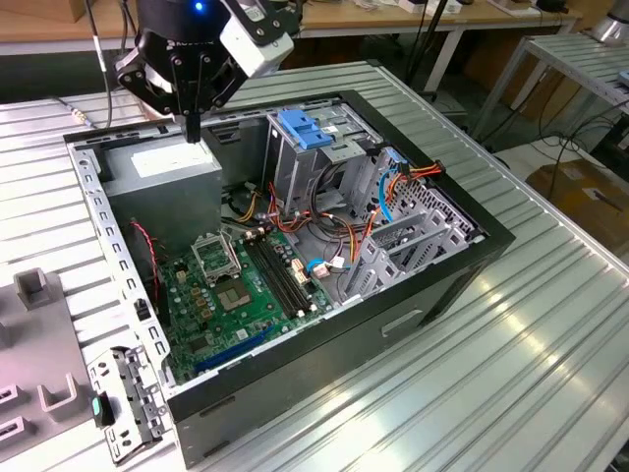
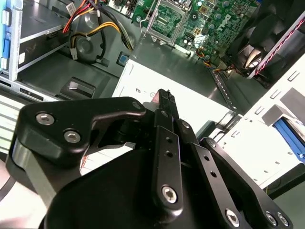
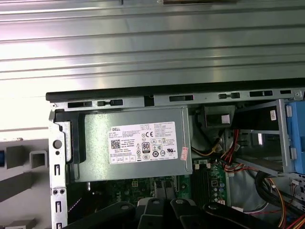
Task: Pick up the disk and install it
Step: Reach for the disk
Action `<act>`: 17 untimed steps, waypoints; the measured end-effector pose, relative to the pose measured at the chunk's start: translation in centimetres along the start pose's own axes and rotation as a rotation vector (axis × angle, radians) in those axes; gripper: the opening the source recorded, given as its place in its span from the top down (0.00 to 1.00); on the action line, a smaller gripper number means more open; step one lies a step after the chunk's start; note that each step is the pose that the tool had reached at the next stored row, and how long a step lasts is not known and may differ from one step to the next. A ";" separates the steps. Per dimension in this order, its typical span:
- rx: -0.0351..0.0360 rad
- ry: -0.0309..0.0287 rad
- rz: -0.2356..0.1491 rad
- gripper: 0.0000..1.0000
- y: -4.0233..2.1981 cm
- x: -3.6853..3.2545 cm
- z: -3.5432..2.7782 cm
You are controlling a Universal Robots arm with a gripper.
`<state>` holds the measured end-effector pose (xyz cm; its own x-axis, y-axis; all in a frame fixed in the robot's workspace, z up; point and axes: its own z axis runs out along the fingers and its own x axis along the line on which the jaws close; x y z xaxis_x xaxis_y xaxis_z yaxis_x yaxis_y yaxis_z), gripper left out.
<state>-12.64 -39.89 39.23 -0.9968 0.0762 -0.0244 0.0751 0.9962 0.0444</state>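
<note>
The disk is out of view. My gripper (image 1: 194,131) hangs at the back of the exterior view's left. It points straight down over the open computer case (image 1: 423,295). Its tips are just above the large grey metal box with a white sticker (image 1: 162,167) in the case's rear corner. The fingers (image 2: 165,98) are pressed together with nothing between them, and in the second wrist view the white sticker (image 2: 143,86) lies right below them. Past the case wall, a blue strip (image 2: 291,138) lies beside pale blocks; I cannot tell what it belongs to.
A drive cage with a flat blue latch piece (image 1: 305,129) stands in the middle of the case. The green motherboard (image 1: 236,295) lies on the case floor, with orange, red and blue cables (image 1: 393,182) behind it. Grey fixture blocks (image 1: 34,285) sit on the ribbed metal table (image 1: 511,364) at the exterior view's left.
</note>
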 end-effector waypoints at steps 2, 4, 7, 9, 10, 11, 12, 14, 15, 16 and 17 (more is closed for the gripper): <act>0.0000 0.0000 0.000 0.89 0.00 0.06 0.01; 0.0000 0.0000 0.000 0.89 -0.01 0.12 0.02; 0.0001 0.0001 0.000 0.89 -0.02 0.23 0.03; 0.0000 0.0001 0.000 0.89 -0.02 0.30 0.05; 0.0001 0.0002 0.000 0.89 -0.03 0.33 0.05; 0.0001 0.0002 0.000 0.89 -0.03 0.35 0.06; 0.0000 0.0002 0.000 0.89 -0.03 0.38 0.06; 0.0000 0.0002 0.000 0.89 -0.04 0.45 0.08; 0.0001 0.0003 0.000 0.89 -0.04 0.48 0.08; 0.0001 0.0003 0.000 0.89 -0.04 0.50 0.09; 0.0001 0.0003 0.000 0.89 -0.04 0.53 0.09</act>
<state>-13.16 -39.89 39.13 -0.9968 0.0762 -0.0241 0.0751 0.9962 0.0443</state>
